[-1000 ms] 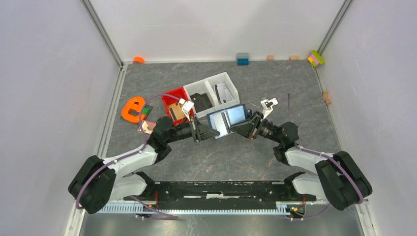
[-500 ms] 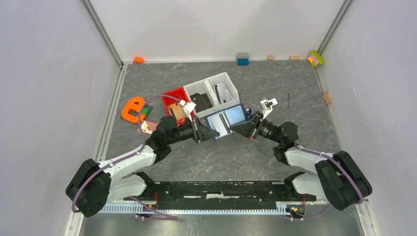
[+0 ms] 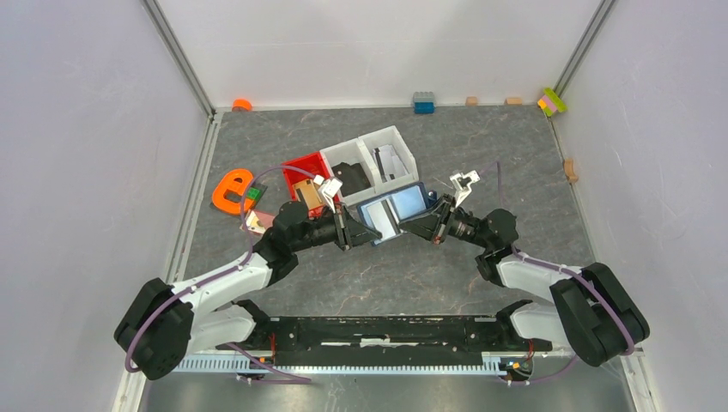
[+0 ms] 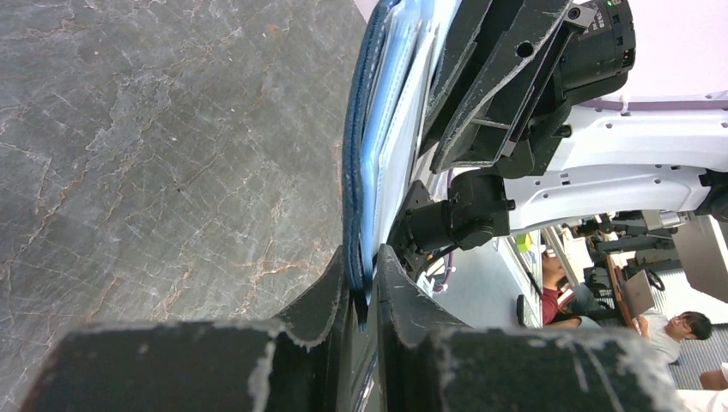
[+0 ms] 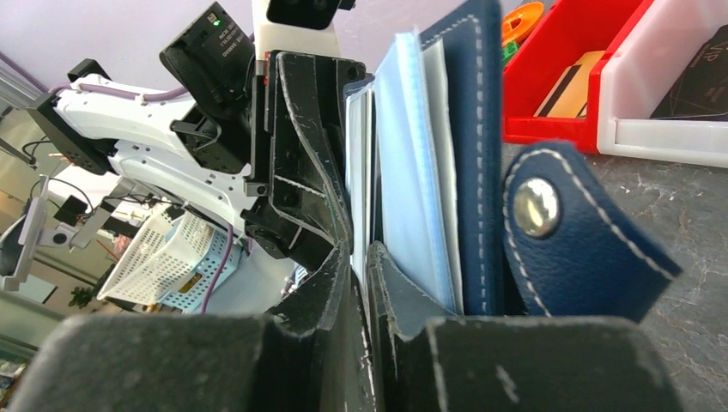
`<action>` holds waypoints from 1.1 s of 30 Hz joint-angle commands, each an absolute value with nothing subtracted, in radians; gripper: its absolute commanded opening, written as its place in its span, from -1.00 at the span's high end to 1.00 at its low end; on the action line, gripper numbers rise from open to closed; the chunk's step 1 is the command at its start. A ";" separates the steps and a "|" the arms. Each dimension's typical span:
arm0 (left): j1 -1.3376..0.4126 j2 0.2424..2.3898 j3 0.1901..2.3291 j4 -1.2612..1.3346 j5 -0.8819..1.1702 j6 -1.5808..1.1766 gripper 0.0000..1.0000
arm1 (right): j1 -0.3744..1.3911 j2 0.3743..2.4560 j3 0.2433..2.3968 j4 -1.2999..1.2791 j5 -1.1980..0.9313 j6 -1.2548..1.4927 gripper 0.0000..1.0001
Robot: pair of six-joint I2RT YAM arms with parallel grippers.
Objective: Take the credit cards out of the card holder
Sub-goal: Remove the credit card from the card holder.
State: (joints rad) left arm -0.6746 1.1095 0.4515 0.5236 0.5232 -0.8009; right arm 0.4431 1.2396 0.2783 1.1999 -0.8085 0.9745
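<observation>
The card holder (image 3: 403, 204), navy outside and lighter blue inside, hangs open above the table between both arms. My left gripper (image 3: 354, 230) is shut on its left edge; in the left wrist view the navy edge (image 4: 354, 189) runs down into that gripper (image 4: 364, 276). My right gripper (image 3: 422, 225) comes in from the right. In the right wrist view it (image 5: 360, 262) is nearly shut at a thin pale credit card (image 5: 360, 163) that stands beside the light blue pocket (image 5: 410, 163). The holder's strap tab (image 5: 571, 227) with its snap hangs to the right.
Just behind the holder stand a red bin (image 3: 296, 165) with brown pieces and two white bins (image 3: 384, 137), one holding a black lump (image 3: 352, 178). An orange letter shape (image 3: 230, 191) lies to the left. Small blocks (image 3: 423, 102) line the far wall.
The holder and both grippers have shifted a little to the left. The right gripper's fingers have closed in against the holder's inside.
</observation>
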 commanded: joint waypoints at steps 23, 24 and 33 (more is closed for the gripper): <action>-0.666 1.094 0.480 0.541 0.467 -0.753 0.58 | 0.558 1.283 0.391 1.029 -0.942 0.859 0.63; -0.666 1.095 0.480 0.543 0.471 -0.753 0.61 | 0.567 1.285 0.398 1.006 -0.940 0.843 0.63; -0.666 1.091 0.476 0.567 0.492 -0.758 0.90 | 0.594 1.263 0.454 0.751 -0.870 0.675 1.00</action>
State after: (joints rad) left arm -0.6621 1.1027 0.4511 0.4442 0.5251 -0.7898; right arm 0.5240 1.2835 0.4255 0.8158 -0.7616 0.7082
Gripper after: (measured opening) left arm 0.203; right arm 0.034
